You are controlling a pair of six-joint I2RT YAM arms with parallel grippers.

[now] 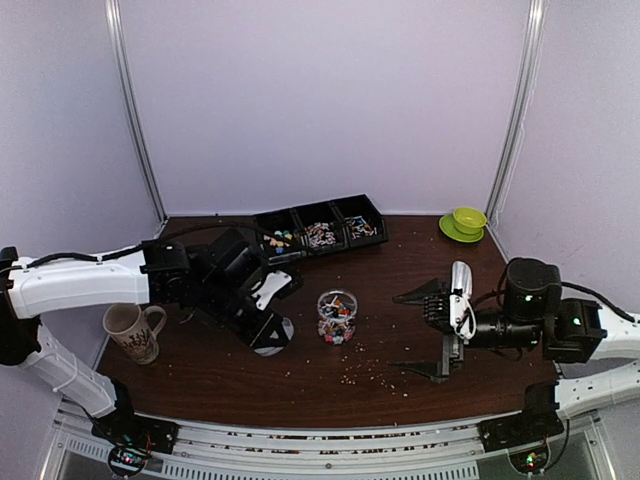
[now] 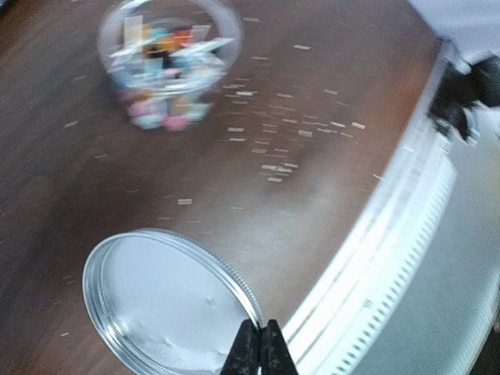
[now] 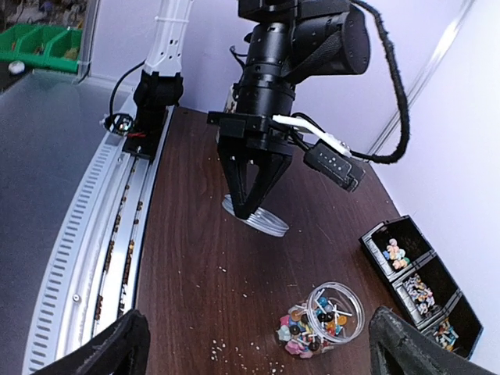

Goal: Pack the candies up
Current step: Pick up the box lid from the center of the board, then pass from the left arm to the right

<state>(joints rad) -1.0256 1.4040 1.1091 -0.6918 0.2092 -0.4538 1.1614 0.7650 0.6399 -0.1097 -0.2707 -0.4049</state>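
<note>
The candies point(image 1: 337, 324) are seen heaped inside a clear, uncovered jar point(image 1: 337, 297) at the middle of the table point(image 1: 200, 380), with more sorted into the three compartments of a black tray point(image 1: 343, 222) at the far edge. A round metal lid point(image 2: 156, 305) is held up at a tilt just left of the jar. The left claw point(image 2: 260, 351) is closed, its tips pinching the lid's rim. The right claw point(image 1: 428, 333) is spread wide open, with nothing between its fingers, to the right of the jar. Pale crumbs point(image 1: 375, 378) are scattered in front of the jar. A mug point(image 1: 130, 332) is placed at the left side and a green bowl point(image 1: 466, 218) at the far right corner.
</note>
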